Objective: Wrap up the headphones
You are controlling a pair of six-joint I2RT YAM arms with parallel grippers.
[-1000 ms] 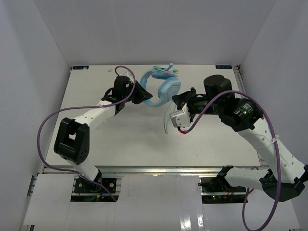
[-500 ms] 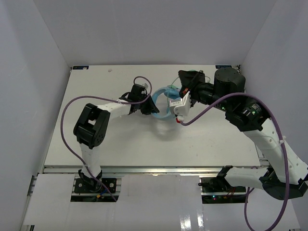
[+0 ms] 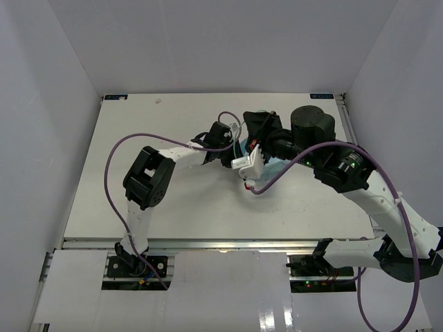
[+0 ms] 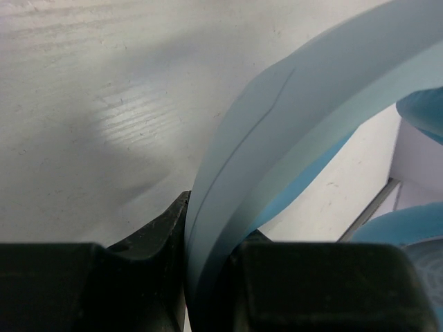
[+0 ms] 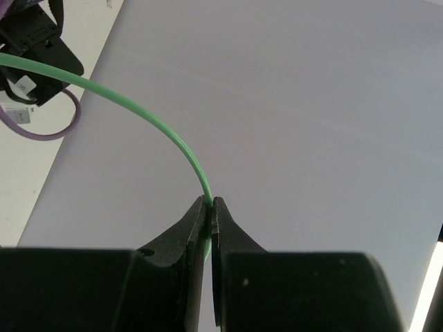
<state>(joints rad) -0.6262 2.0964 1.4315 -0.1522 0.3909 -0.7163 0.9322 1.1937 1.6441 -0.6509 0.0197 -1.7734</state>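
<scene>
The left tool (image 4: pixel 211 232) is clamped on the blue band (image 4: pixel 297 117) of the headphones (image 4: pixel 422 111). The right tool (image 5: pixel 211 211) is pinched tight on the thin green cable (image 5: pixel 138 114), which bends up and away from it in a curve. A second ago the headphones sit close to the far edge of the worktop (image 3: pixel 138 200), with the left tool at their left side and the right tool nearer the middle, high and off to the right. Now both arms are bunched together, a bit back from the far edge and near the middle from left to right. The headphones have come there with them, and from above they are almost hidden under the two tools. The right tool has moved up, taking the cable along. I think this means the wrap is under way: one tool holds the headphones firm while the other leads the cable around them. I cannot tell how many loops are on yet. No brand or words can be read. A small white tag (image 5: pixel 17 88) on the other arm and little labels at the far corners of the worktop are too small to read.
</scene>
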